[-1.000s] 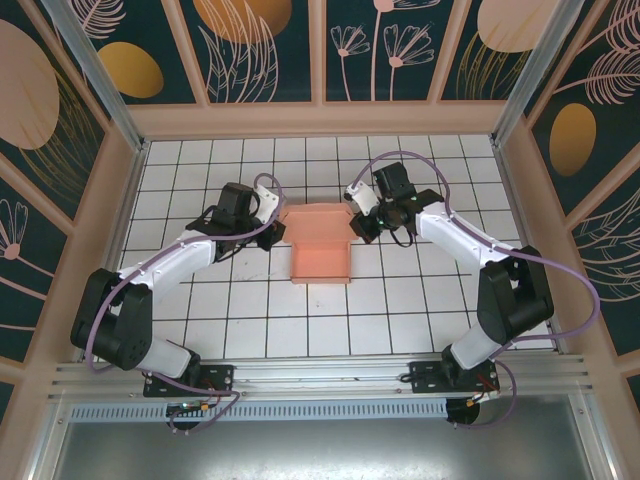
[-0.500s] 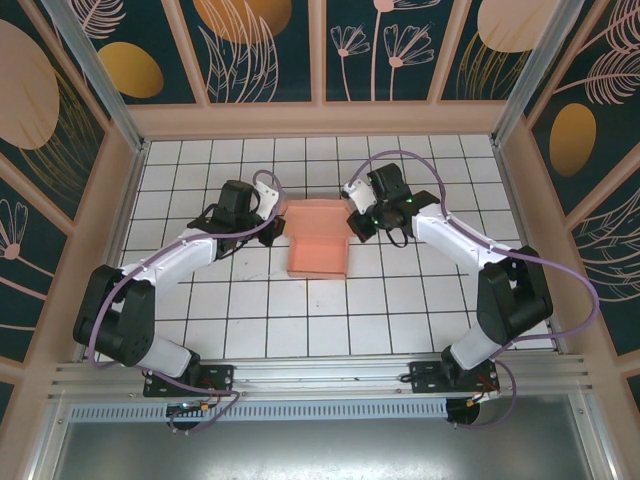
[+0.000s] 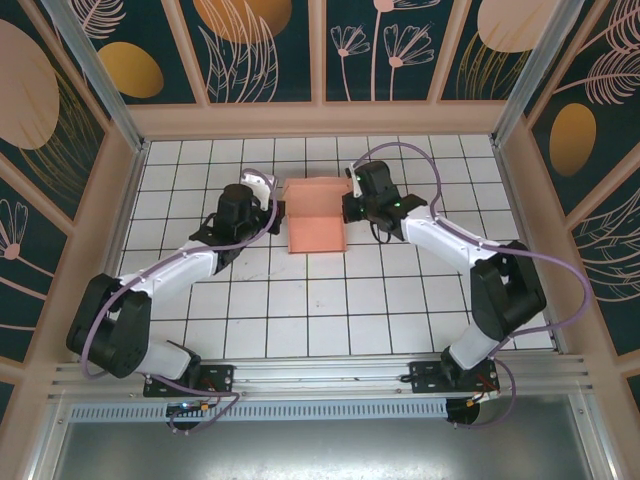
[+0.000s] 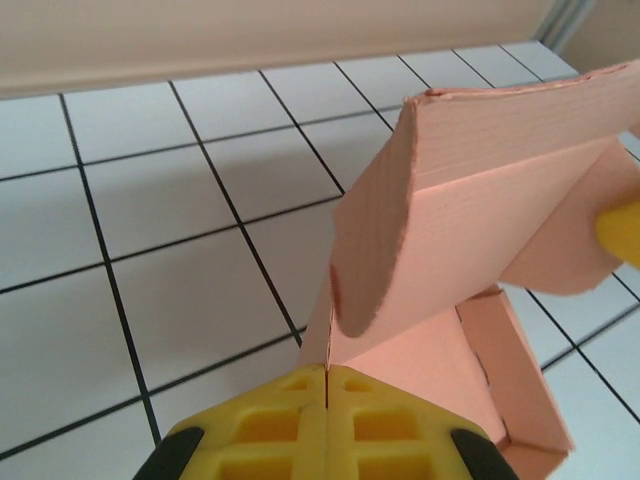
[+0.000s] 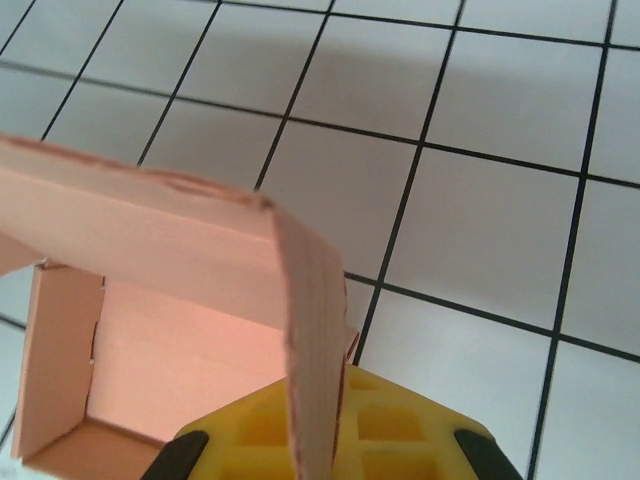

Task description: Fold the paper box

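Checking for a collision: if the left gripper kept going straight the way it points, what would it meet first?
The pink box. The left gripper looks shut on its card edge, and its folded side rises directly ahead; how far off is hard to judge.

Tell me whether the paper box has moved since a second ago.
Yes. The paper box has shifted toward the far wall, judged against the floor tiles.

High overhead view, two close wrist views; paper box (image 3: 316,222) common.
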